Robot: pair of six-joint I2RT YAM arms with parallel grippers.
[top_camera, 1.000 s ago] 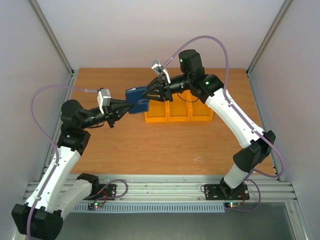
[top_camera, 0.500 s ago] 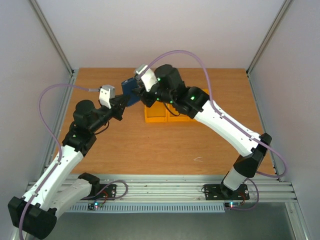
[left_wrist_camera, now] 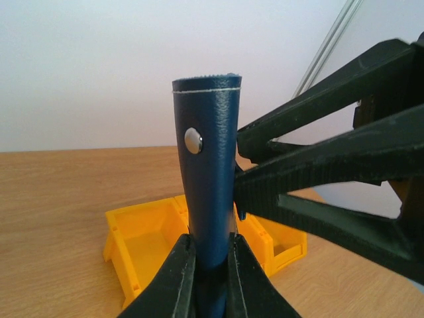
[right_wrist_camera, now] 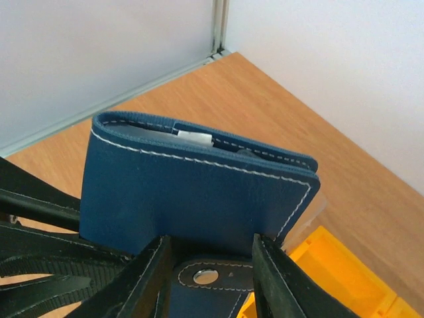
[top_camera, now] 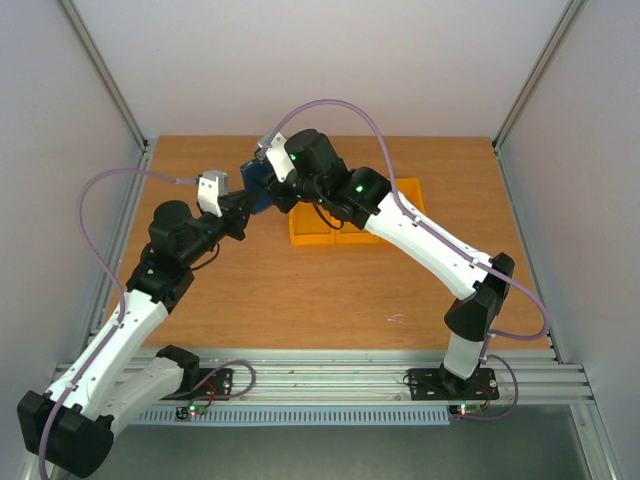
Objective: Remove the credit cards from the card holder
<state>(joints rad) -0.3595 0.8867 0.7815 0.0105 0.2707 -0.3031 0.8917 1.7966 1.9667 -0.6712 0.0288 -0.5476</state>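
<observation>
Two arms: meet at the holder [left_wrist_camera: 209, 165], held up above the table [top_camera: 300, 290]
Left gripper [left_wrist_camera: 212, 246]: clamped tight on the holder's lower edge
Holder: folded shut, upright between both grippers
Right gripper [right_wrist_camera: 211, 250]: fingers apart astride the snap tab [right_wrist_camera: 207, 277]; pinching or not, cannot tell
Bins [left_wrist_camera: 142, 238]: orange, on the table right of the holder

Orange bins [top_camera: 312, 236] — on wooden table [top_camera: 300, 300]
</observation>
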